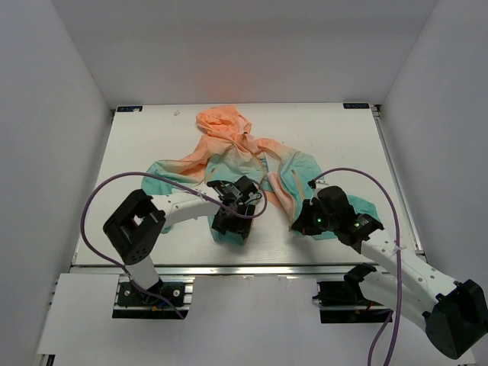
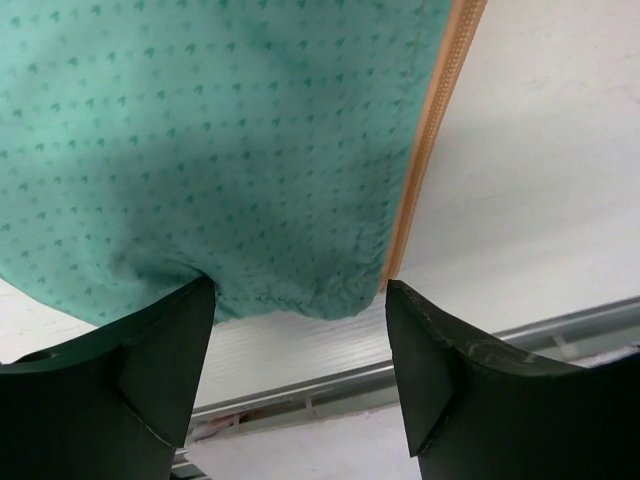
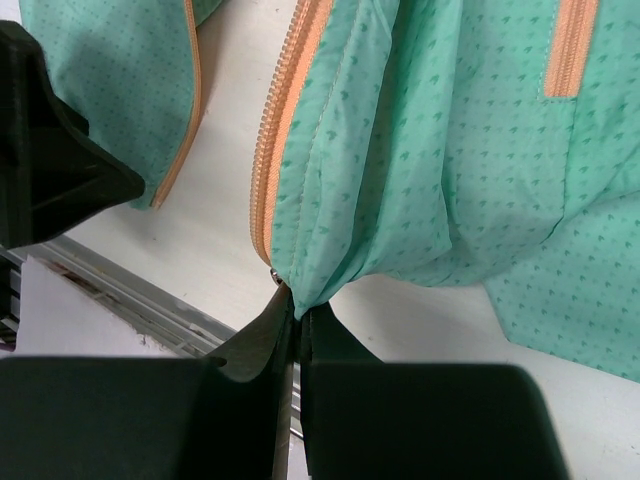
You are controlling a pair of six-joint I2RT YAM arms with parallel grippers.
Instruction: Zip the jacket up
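Left claw: its jaws stand apart, straddling the bottom corner of one teal front panel; you have nothing clamped there.
Right claw: closed, pinching the hem of the other front panel right at the foot of its zipper.
Jacket: spread on the table, hood at the far side, hem toward the arm bases, front open.
Left zipper edge: the orange tape runs straight away from the Left claw and ends just beside one finger.
Right zipper edge: it rises straight away from the pinch; a small metal piece sits at its foot, touching a fingertip. You cannot tell whether it is slider or pin.
Gap: the two zipper feet lie apart, with bare table between them.
What the move turns on: by my reading, you must bring the two feet together. Each claw is nearest its own panel, and the pinched foot lies to the right of the Left claw.
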